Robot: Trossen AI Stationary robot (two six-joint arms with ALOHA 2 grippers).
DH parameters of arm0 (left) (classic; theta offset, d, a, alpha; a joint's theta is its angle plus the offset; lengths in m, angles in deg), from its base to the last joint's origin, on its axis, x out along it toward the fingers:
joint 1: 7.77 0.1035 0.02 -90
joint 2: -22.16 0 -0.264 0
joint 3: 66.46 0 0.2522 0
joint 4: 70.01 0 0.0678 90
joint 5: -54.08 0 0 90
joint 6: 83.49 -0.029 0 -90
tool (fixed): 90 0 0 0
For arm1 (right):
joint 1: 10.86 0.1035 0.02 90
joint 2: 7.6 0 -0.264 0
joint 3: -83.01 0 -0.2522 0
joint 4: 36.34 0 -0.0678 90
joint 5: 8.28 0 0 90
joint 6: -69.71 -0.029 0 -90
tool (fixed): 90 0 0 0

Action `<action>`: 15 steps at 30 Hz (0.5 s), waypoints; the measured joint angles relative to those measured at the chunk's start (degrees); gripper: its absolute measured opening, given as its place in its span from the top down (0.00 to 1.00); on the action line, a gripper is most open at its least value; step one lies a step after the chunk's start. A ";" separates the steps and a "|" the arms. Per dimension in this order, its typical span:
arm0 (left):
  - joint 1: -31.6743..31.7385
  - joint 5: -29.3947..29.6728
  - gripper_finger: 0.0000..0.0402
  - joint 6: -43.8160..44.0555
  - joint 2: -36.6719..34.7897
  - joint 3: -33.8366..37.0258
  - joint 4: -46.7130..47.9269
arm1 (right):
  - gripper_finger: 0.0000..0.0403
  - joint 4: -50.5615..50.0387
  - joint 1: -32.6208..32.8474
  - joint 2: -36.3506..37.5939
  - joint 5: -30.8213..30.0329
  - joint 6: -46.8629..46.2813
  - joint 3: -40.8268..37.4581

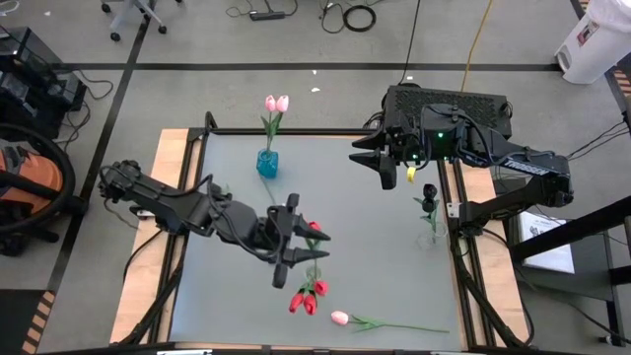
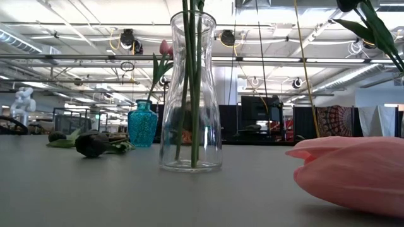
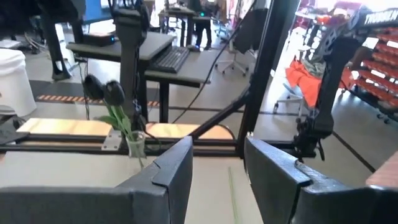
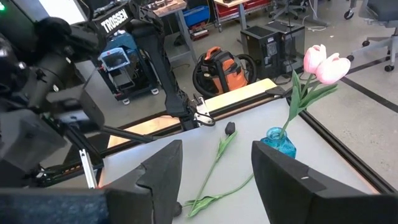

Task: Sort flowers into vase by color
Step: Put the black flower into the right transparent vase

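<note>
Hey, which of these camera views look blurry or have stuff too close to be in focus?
Low view: the pink tulip head lying close to the lens is soft and oversized, while the clear glass vase is sharper. Left wrist view: its own tool is blurred in the foreground.

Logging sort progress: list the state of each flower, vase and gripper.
blue vase: upright, holds two pink tulips
clear vase: upright, holds green stems
black tulips: standing in a small vase
loose pink tulip: lying on table
loose black tulip: lying on table
left gripper: open, empty
right gripper: open, empty
</note>
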 joint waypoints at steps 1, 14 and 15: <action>0.00 0.01 0.62 -0.04 -0.01 -0.43 0.03 | 0.54 0.02 0.00 -0.01 0.01 0.00 0.00; -0.02 7.44 0.62 2.79 -3.21 -8.74 11.50 | 0.54 0.02 0.01 -0.01 -0.01 0.00 0.00; 0.00 8.79 0.62 3.49 -3.98 -9.08 12.55 | 0.54 0.02 0.01 -0.01 -0.01 0.00 0.00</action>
